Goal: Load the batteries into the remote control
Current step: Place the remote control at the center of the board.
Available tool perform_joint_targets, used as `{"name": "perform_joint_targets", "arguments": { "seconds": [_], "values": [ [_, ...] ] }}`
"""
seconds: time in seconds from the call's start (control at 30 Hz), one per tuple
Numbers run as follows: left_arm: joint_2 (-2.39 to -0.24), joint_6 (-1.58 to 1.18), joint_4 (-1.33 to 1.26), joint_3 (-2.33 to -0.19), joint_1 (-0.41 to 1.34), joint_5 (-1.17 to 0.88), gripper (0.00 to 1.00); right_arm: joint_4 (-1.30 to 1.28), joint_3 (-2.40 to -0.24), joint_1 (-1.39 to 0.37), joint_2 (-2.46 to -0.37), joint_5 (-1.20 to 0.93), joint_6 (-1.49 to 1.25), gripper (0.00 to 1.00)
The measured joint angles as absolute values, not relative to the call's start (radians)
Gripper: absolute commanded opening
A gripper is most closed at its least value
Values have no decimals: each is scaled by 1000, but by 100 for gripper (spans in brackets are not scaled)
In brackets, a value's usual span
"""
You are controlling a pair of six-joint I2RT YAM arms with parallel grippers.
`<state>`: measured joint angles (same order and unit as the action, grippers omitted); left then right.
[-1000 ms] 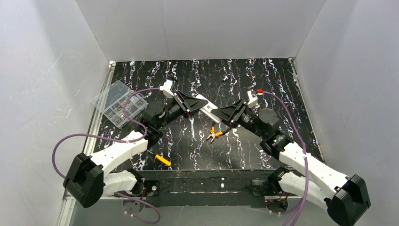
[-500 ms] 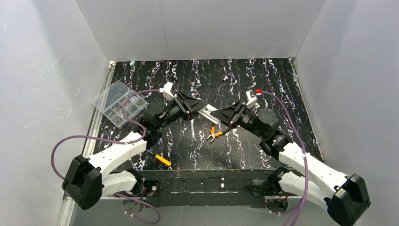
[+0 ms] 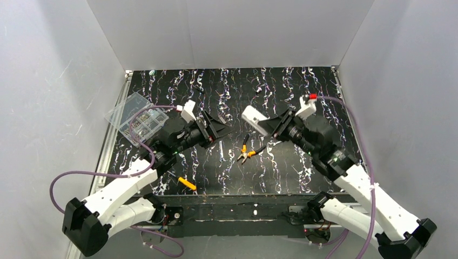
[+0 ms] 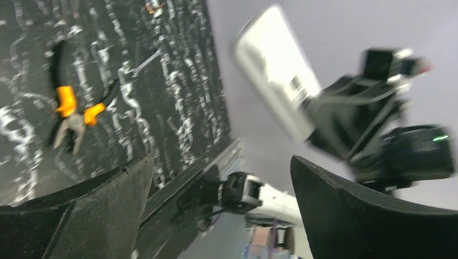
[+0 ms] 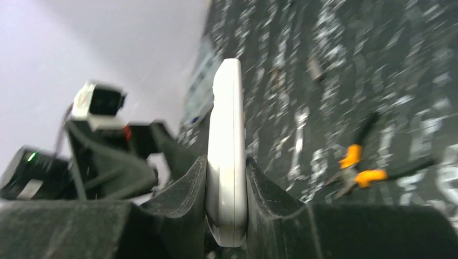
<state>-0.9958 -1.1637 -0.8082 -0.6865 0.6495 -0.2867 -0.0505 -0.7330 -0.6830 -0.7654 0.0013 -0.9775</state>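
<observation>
The remote control (image 3: 254,118) is a white oblong handset held above the table's middle, tilted. My right gripper (image 3: 271,129) is shut on its lower end; the right wrist view shows the remote control (image 5: 227,135) edge-on, pinched between both pads of the right gripper (image 5: 227,170). To the left, apart from the remote, my left gripper (image 3: 219,129) stands open with nothing between its fingers. From the left wrist, the left gripper (image 4: 221,164) is wide open, with the remote control (image 4: 275,70) beyond it. The batteries are out of view.
Yellow-and-black pliers (image 3: 246,152) and a small wrench (image 3: 221,150) lie mid-table. A yellow-handled tool (image 3: 187,183) lies near the front edge. A clear compartment box (image 3: 137,117) sits at the left. A tiny unidentified item (image 3: 258,90) lies toward the back.
My left gripper has let go of the remote, opened wide and drawn back to the left. My right gripper has tightened on the remote and carried it up and to the right.
</observation>
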Motion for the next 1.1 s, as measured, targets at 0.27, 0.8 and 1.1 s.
{"name": "perform_joint_targets", "arguments": {
  "seconds": [0.27, 0.8, 1.1],
  "values": [
    [-908, -926, -269, -837, 643, -266, 98, -648, -1326, -675, -1173, 417, -603, 1],
    [-950, -748, 214, -968, 626, -268, 98, -1151, -1580, -679, -1794, 751, -306, 1],
    [-926, -733, 242, -966, 625, -256, 98, -1070, -1594, -705, -1916, 784, -237, 2]
  ]
}}
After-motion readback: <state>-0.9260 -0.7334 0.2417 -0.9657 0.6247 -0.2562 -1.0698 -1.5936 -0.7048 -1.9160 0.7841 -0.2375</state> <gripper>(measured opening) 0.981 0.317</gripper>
